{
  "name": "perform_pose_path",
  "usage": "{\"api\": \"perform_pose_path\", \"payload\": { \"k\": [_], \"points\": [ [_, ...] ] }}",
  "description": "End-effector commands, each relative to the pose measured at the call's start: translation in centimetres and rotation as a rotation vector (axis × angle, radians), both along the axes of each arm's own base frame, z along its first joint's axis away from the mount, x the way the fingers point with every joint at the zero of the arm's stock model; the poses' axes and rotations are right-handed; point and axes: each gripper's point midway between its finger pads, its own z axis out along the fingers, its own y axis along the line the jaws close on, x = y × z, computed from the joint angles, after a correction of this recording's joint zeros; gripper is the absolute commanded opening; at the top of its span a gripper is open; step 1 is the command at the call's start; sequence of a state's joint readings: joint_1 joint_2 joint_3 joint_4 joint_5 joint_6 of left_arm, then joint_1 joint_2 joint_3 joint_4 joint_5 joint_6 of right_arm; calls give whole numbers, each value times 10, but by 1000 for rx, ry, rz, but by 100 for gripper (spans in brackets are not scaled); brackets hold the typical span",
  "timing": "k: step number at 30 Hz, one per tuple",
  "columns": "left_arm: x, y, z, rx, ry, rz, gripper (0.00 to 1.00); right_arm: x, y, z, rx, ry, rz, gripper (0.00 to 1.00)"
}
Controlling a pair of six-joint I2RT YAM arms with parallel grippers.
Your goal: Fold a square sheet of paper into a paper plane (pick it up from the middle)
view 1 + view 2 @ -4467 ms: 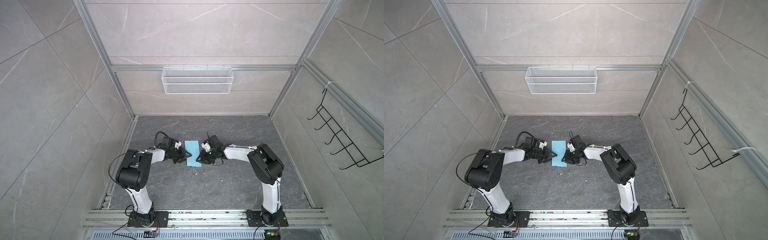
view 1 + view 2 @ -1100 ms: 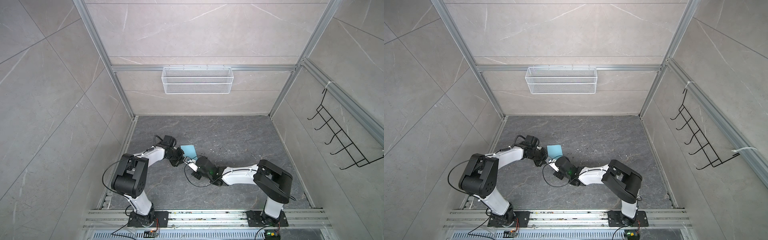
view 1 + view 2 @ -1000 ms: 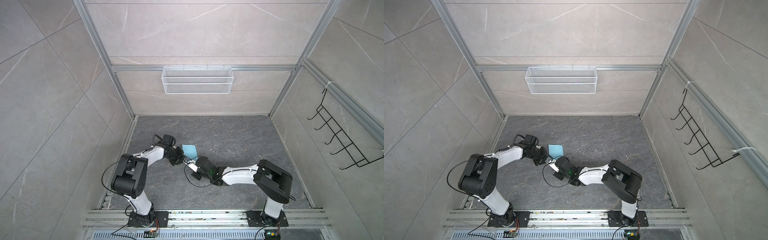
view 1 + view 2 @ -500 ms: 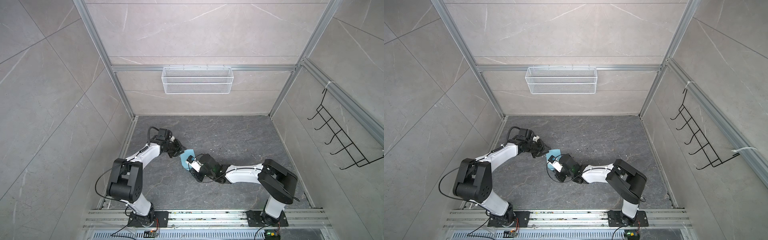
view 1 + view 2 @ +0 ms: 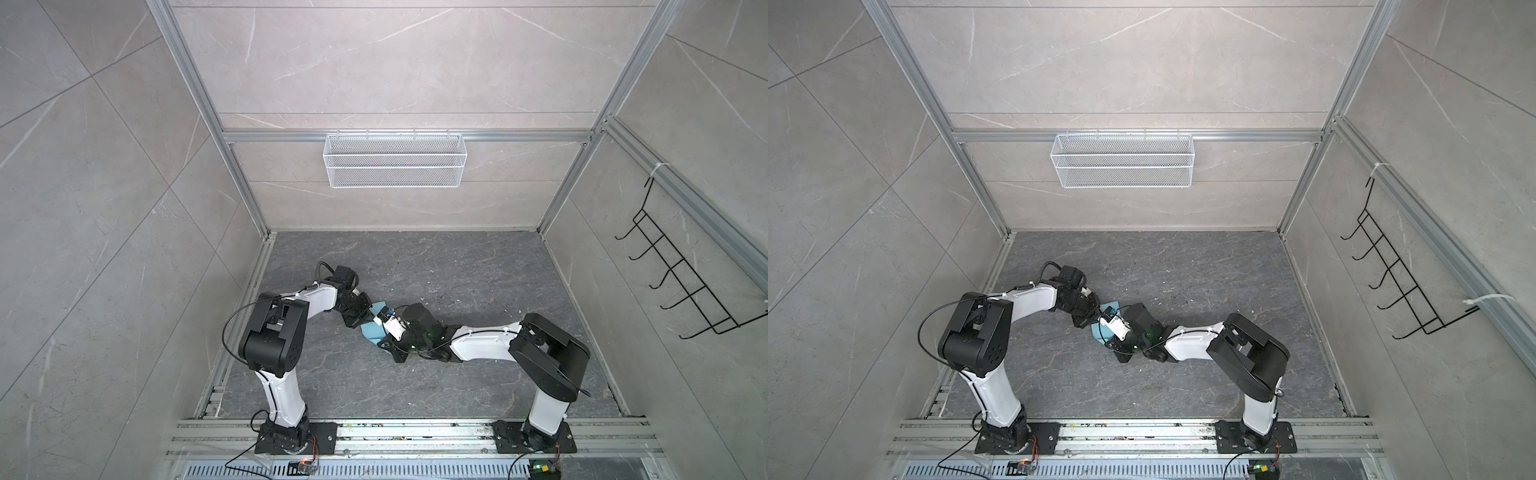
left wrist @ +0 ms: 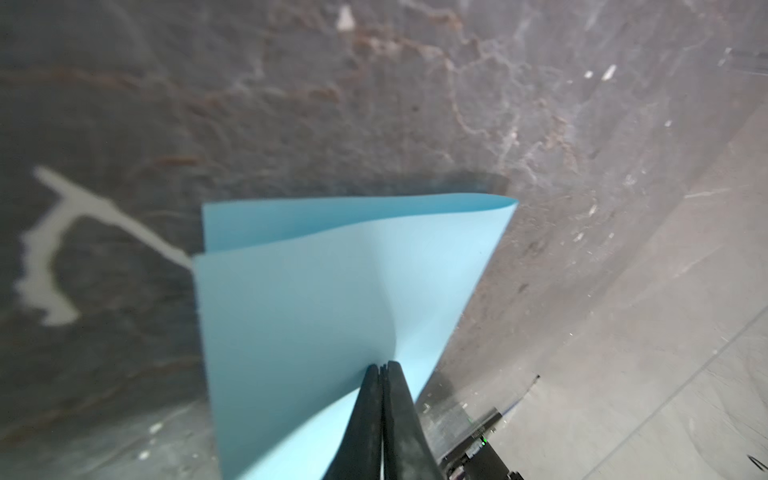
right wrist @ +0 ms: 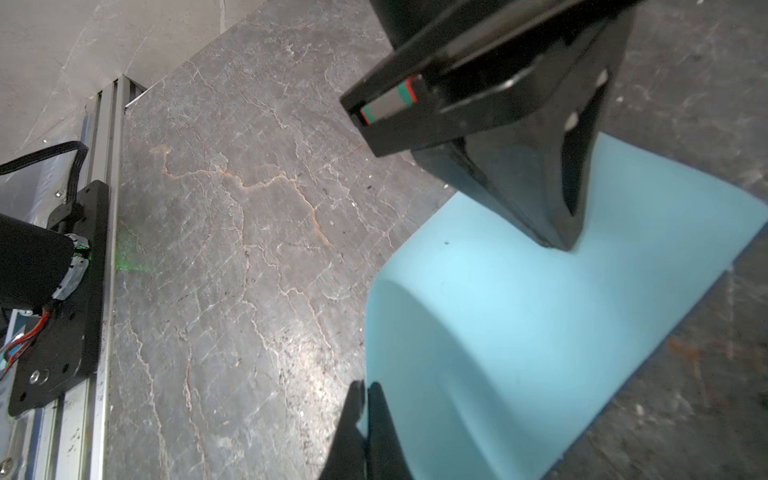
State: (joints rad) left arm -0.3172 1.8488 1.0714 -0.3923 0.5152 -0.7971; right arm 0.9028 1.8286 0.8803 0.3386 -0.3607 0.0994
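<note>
Two arms over a grey veined surface (image 5: 478,270), the right one gripping the square sheet of paper (image 5: 369,331), the left one pressing on it.

The left arm (image 5: 316,300) and the right arm (image 5: 486,347) reach inward and meet left of the surface's middle in both top views. Between them sits the light-blue sheet, bent over on itself into two layers with a rounded fold, as the left wrist view shows. The left tool (image 6: 384,368) has its jaws pressed together, their tips pressing down on top of the sheet. The right tool (image 7: 365,388), likewise closed, clamps the sheet's edge beside a curled-over part.
</note>
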Motion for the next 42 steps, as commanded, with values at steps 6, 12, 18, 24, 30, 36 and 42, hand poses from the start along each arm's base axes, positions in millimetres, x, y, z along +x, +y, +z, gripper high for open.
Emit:
{"api": "perform_pose_path", "payload": {
  "k": [6, 12, 18, 24, 30, 36, 42],
  "points": [
    [-8, 11, -16, 120, 28, -83, 4, 13, -2, -11, 5, 66, -52, 0],
    [-10, 16, -21, 160, 40, -118, 2, 27, -7, -15, -21, 62, -97, 0],
    [-12, 16, -26, 189, 54, -152, 0, 38, -13, -18, -50, 51, -136, 0],
    [-12, 15, -26, 197, 56, -160, 0, 41, -15, -23, -72, 59, -149, 0],
    [-13, 14, -28, 198, 60, -165, 0, 43, -14, -31, -94, 81, -161, 0],
    [-13, 13, -28, 200, 60, -174, 0, 47, -16, -34, -113, 79, -176, 0],
    [-14, 12, -29, 201, 62, -176, 0, 48, -18, -37, -129, 78, -185, 0]
  ]
}}
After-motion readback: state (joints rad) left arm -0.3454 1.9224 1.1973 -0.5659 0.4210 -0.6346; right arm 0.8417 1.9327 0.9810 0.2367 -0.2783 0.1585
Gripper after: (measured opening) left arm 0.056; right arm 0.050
